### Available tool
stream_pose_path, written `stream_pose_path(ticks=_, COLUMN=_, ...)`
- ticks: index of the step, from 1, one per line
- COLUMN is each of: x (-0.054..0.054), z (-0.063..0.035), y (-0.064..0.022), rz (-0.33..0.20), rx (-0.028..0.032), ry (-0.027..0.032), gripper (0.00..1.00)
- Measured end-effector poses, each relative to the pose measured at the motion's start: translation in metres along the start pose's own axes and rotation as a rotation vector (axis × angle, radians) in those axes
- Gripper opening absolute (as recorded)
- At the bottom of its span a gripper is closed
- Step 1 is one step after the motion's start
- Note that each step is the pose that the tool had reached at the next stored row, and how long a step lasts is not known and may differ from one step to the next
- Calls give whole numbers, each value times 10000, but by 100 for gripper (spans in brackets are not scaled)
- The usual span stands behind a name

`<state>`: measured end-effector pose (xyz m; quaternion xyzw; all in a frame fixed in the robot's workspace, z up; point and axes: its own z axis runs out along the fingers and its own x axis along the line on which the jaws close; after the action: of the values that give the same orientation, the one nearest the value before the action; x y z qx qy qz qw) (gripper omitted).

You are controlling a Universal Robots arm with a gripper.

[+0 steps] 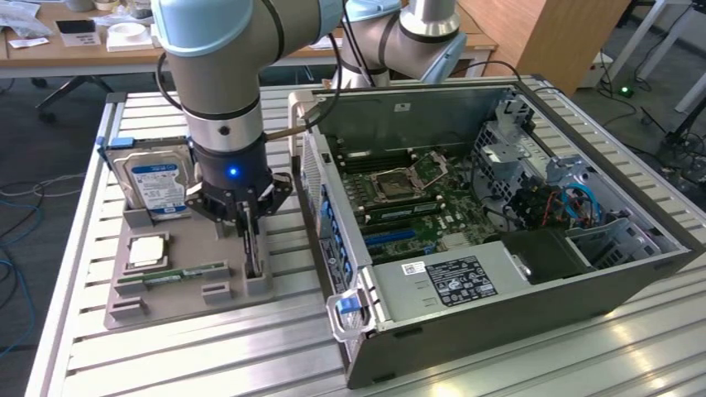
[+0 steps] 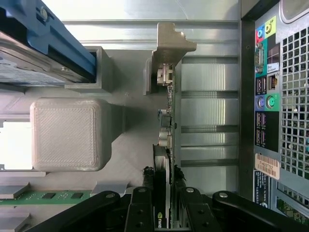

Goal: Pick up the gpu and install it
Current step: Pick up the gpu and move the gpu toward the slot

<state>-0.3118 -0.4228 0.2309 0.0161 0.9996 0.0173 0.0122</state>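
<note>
Gripper (image 2: 164,180) closes narrowly on the upright gpu (image 2: 165,140), which is seated in its grey holder (image 1: 182,299) beside the open computer case (image 1: 617,265). A skewed lift could jam the bracket (image 2: 170,43) in its slot.

A slatted metal table (image 1: 198,364), wooden desk (image 1: 45,54) behind, cables (image 1: 13,197) on grey floor (image 1: 45,141).

— Bright, even light overall; glare streaks the desk (image 1: 617,356) slats near the corner at the exterior view's right.
— The computer case (image 1: 551,288) is shadowed inside. In the wrist view, slats wash out white; the grey block (image 2: 67,133) casts a soft shadow.
</note>
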Motion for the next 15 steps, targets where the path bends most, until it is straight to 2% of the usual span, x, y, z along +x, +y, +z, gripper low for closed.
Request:
stream_pose_path(ticks=4, x=-1, z=-56, y=2, rz=1, rx=1, ry=1, gripper=26)
stream_pose_path(ticks=15, x=-8, z=-362, y=13, rz=0, rx=1, ry=1, gripper=26)
